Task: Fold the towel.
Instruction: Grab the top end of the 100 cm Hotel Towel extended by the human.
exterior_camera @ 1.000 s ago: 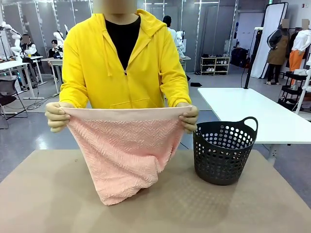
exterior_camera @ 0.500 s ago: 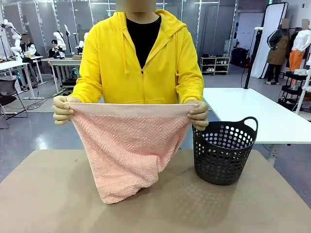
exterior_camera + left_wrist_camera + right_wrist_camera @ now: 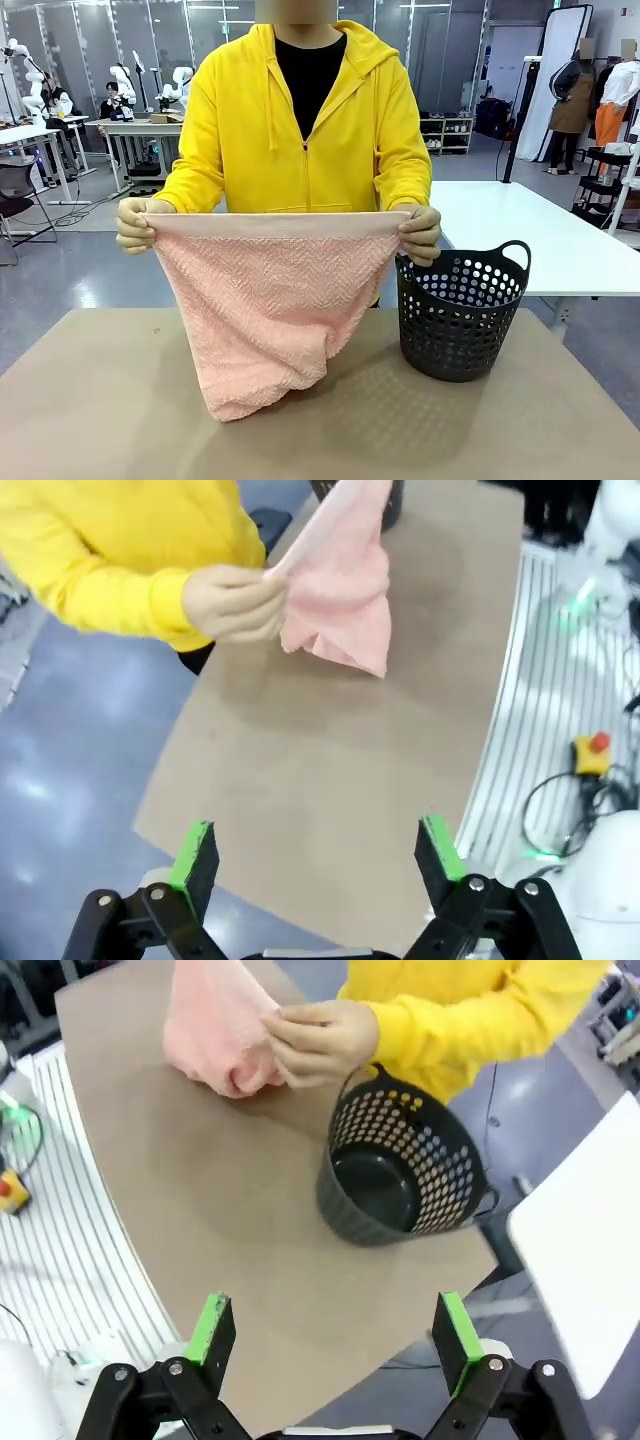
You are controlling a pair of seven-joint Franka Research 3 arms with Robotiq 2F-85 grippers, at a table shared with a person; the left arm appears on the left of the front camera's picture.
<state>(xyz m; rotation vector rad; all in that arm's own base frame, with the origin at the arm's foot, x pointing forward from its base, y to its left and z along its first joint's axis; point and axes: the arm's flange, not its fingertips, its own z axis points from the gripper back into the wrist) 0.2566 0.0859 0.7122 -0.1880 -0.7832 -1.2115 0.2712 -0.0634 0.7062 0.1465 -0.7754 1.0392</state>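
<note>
A person (image 3: pixel 300 130) is holding the towel (image 3: pixel 270 300) stretched by its top corners, its lower end sagging to the table (image 3: pixel 100 400), with the basket (image 3: pixel 460 315) at its 3 o'clock. The left end effector (image 3: pixel 317 830) and right end effector (image 3: pixel 333 1302) are hanging released, grasping nothing.

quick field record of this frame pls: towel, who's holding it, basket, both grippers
towel: pink towel, hanging unfolded, lower end bunched on the table
held by: person, one hand at one top corner, other hand at the other
basket: black perforated basket, upright, empty, on the table to the robot's right of the towel
left gripper: open, holding nothing, away from the towel
right gripper: open, holding nothing, away from towel and basket
</note>
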